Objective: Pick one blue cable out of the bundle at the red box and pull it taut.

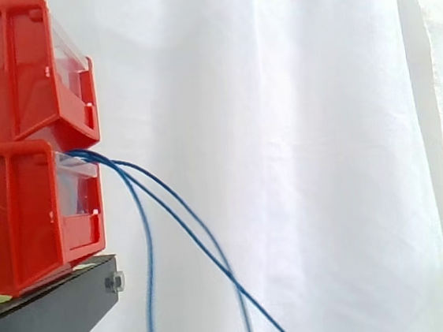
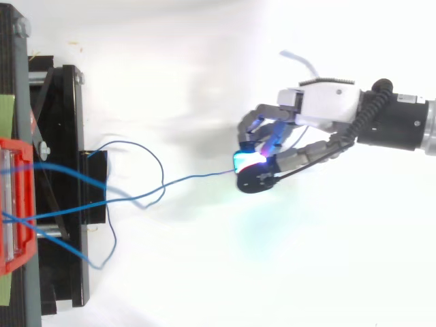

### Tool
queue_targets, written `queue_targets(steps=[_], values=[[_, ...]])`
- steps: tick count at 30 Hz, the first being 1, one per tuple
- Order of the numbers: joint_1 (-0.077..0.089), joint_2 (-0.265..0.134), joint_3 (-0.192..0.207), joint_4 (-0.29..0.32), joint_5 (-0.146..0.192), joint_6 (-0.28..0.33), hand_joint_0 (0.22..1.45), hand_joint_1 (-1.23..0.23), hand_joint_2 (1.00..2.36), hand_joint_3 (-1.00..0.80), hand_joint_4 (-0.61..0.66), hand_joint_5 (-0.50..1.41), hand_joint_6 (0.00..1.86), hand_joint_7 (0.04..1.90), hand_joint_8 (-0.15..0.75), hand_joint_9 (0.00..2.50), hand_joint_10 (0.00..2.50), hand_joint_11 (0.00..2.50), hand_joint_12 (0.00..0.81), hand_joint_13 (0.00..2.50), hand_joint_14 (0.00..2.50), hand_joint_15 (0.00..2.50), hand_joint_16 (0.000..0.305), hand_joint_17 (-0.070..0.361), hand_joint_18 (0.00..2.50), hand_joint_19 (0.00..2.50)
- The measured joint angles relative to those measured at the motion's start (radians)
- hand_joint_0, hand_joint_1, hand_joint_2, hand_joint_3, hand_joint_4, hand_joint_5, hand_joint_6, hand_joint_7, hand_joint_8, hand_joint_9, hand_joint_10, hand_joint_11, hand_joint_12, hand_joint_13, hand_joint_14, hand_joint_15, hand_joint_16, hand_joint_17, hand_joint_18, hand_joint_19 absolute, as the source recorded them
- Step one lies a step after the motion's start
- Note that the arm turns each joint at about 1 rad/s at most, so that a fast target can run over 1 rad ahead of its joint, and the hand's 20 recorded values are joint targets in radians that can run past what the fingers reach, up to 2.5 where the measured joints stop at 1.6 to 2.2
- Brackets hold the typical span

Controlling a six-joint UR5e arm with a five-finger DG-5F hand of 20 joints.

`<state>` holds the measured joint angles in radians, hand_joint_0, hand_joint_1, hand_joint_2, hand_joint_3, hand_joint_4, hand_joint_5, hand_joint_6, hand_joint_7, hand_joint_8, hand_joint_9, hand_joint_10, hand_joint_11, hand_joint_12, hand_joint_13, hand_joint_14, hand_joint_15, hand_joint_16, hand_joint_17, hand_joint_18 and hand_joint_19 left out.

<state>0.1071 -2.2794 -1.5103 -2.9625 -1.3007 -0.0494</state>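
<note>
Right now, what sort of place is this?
Probably a robot manipulation test cell: stacked red bins on a black stand, a white curtain behind, and a robot hand whose fingers pinch one blue cable.

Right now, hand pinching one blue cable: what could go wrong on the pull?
1. The held cable crosses a looping cable near the stand; pulling may drag or snag both.
2. The hand pinches it at its fingertips; the thin cable could slip out as the slack goes.

thin blue cables [image 1: 149, 261] trailing from red box [image 1: 20, 211] — loose, drooping, tangled
</note>
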Motion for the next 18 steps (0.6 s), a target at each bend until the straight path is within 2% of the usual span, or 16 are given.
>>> queue_targets(steps=[3,6,10,18], values=[[-0.006,0.001,-0.077,0.013,0.002,-0.006,0.67,-0.82,1.02,-0.13,0.10,-0.13,0.93,1.18,0.429,1.04,0.01,1.13,0.438,0.47,0.01,0.17,0.056,0.126,0.41,0.24],[-0.012,0.003,-0.120,0.011,0.001,-0.008,0.67,-0.82,1.02,-0.13,0.10,-0.13,0.93,1.17,0.431,1.04,0.01,1.13,0.438,0.47,0.01,0.17,0.056,0.126,0.41,0.24],[-0.015,0.003,-0.133,0.024,0.002,-0.016,0.67,-0.82,1.02,-0.13,0.10,-0.13,0.93,1.18,0.431,1.04,0.01,1.12,0.439,0.47,0.01,0.17,0.056,0.126,0.41,0.24],[-0.014,-0.001,-0.134,0.127,-0.001,-0.016,0.67,-0.82,1.02,-0.13,0.09,-0.13,0.93,1.17,0.427,1.04,0.01,1.13,0.437,0.46,0.01,0.18,0.056,0.125,0.41,0.24]])
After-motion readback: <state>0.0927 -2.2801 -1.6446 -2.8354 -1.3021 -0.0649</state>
